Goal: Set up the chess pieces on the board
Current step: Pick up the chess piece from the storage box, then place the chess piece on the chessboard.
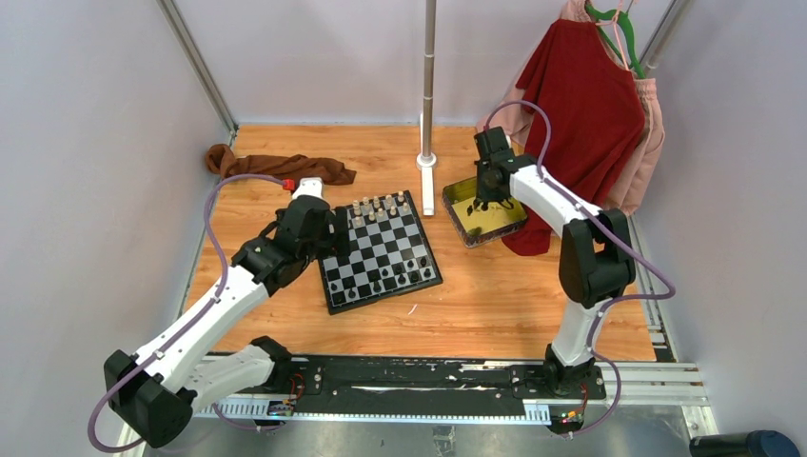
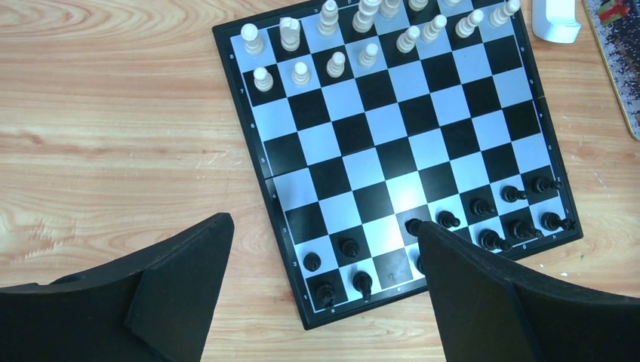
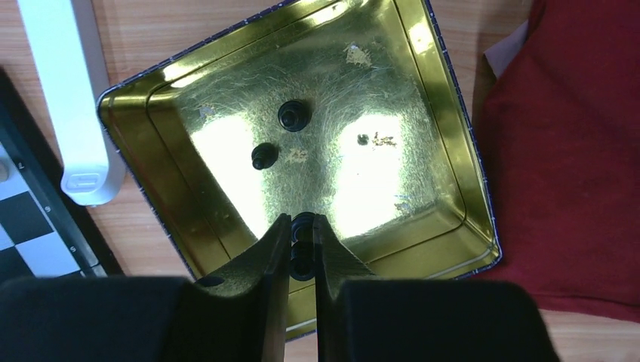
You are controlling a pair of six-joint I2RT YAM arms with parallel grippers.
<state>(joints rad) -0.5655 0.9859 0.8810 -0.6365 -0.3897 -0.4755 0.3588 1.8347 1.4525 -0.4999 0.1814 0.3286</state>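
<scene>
Wood-grain counter (image 1: 495, 305) carries everything. Just beyond the arm bases the board (image 1: 381, 252) lies slightly askew. The left jaws hover over its left edge, spread wide and holding nothing.

The left wrist view shows detail that is too small to read from above. The black chess pieces (image 2: 349, 246) stand on the board's two nearest rows, with at least one near-row square (image 2: 392, 268) bare. The cream chess pieces (image 2: 300, 72) fill the two farthest rows. One black finger (image 2: 483, 302) covers part of the near edge.

To the right of the board, level with its far edge and apart from it, sits a gold tin (image 1: 466, 226). From above, the right arm hides what the tin holds. The right wrist view looks straight into it. There the right jaws are pressed in on a black piece (image 3: 303, 245), pinching it at the tin's near wall. Two more loose black pieces (image 3: 293, 115) lie on the shiny floor farther in.

A white pole foot (image 1: 425, 190) lies between the board's far right corner and the tin. Past the board's far left corner a brown cloth (image 1: 276, 167) is bunched on the wood. Farther right of the tin, a red garment (image 1: 590, 105) hangs from a green hanger (image 1: 614, 29).
</scene>
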